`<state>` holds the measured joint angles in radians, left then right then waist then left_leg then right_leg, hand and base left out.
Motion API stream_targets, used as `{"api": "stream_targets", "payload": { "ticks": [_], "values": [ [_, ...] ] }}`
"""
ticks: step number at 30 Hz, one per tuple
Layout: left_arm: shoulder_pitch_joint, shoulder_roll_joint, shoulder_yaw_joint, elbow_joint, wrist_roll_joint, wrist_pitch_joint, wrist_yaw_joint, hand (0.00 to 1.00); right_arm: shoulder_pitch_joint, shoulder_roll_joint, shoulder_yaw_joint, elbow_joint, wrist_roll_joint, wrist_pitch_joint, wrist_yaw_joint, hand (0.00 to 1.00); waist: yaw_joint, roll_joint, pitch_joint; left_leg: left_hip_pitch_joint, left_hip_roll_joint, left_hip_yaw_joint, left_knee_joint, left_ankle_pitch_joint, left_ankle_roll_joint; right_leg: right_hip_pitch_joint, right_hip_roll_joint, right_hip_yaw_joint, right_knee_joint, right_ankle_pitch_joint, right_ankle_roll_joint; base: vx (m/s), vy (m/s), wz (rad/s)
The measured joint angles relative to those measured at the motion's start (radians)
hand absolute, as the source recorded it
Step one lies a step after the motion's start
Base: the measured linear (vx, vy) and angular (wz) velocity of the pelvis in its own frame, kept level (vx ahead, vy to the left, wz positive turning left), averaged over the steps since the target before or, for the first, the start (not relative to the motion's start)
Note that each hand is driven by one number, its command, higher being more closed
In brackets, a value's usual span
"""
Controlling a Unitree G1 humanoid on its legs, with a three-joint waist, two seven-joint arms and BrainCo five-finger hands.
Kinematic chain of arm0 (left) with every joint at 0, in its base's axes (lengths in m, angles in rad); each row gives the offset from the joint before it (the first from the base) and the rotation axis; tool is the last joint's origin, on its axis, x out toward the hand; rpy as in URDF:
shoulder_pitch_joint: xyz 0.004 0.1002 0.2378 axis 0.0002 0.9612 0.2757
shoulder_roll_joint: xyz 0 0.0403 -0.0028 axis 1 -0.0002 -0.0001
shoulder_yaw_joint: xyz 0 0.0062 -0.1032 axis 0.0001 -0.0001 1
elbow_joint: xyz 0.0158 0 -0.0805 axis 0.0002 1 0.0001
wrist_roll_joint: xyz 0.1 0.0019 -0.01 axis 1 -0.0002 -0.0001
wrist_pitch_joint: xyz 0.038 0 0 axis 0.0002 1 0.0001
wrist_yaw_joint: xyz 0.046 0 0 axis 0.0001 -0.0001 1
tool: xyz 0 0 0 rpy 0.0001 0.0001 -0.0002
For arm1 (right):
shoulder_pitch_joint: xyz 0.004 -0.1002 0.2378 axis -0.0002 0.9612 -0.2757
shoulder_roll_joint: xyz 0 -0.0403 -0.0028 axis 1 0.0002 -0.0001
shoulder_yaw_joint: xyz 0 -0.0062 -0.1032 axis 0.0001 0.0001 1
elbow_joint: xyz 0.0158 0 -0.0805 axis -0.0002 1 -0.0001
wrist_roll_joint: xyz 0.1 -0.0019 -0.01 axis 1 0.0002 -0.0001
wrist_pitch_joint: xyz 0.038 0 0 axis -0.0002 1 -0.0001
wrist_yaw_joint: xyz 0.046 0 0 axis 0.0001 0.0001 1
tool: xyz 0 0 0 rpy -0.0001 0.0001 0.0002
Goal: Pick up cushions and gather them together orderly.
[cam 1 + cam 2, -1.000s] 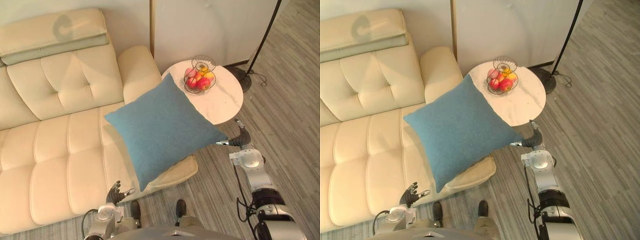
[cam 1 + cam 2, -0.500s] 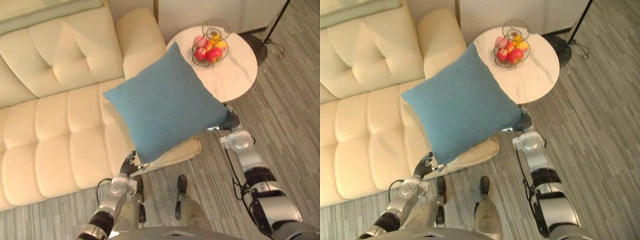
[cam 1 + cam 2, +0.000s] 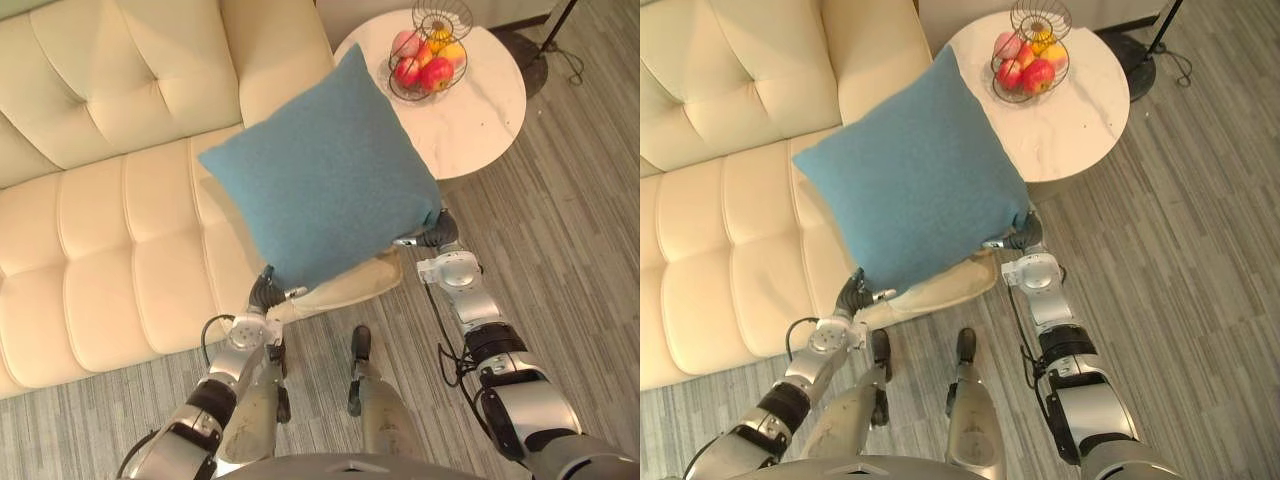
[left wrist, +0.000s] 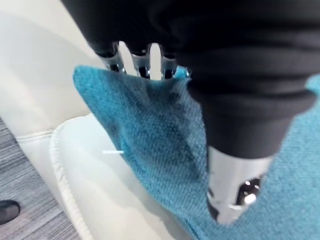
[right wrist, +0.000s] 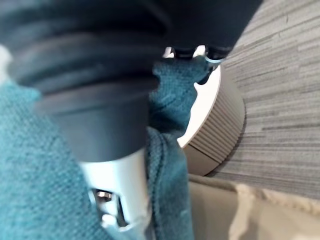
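Cream tufted sofa (image 3: 100, 230), round white side table (image 3: 482, 118) with wire fruit basket (image 3: 428, 62), grey plank floor (image 3: 580, 250)

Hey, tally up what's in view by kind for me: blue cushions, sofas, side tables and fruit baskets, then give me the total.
Blue cushion: 1
Sofa: 1
Side table: 1
Fruit basket: 1
Total: 4
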<state>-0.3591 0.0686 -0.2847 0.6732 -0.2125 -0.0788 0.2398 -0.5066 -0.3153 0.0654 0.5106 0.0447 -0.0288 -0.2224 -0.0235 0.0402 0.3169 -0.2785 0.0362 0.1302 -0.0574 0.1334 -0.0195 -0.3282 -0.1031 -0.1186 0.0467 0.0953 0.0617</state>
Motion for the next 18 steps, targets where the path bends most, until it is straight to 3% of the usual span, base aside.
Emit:
{"api": "stream_targets", "payload": {
  "ticks": [4, 10, 18],
  "values": [
    [-0.048, 0.050, 0.023, 0.010, 0.000, 0.004, 0.029, 1.00, 0.045, 0.044, 0.002, -0.067, 0.112, -0.045, -0.001, 1.00, 0.002, 0.000, 0.000, -0.007, 0.014, 0.009, -0.019, 0.014, -0.009, -0.020, 0.014, 0.007, -0.002, 0.006, -0.006, 0.01, -0.032, -0.09],
    [-0.053, 0.076, 0.030, -0.028, 0.000, 0.004, 0.040, 1.00, 0.141, 0.095, 0.011, -0.172, 0.174, -0.080, 0.040, 1.00, 0.004, -0.001, 0.000, 0.014, 0.028, 0.016, -0.021, 0.011, -0.021, 0.011, 0.029, 0.009, -0.031, 0.013, -0.013, 0.05, -0.022, -0.04],
    [0.115, 0.099, 0.046, -0.270, 0.049, 0.003, 0.040, 1.00, 0.345, 0.120, 0.044, -0.330, 0.207, -0.095, 0.104, 1.00, 0.010, -0.007, -0.037, 0.085, 0.047, 0.020, -0.022, -0.016, -0.047, 0.109, 0.045, 0.006, -0.091, 0.014, -0.014, 0.06, -0.010, -0.02]
  ]
}}
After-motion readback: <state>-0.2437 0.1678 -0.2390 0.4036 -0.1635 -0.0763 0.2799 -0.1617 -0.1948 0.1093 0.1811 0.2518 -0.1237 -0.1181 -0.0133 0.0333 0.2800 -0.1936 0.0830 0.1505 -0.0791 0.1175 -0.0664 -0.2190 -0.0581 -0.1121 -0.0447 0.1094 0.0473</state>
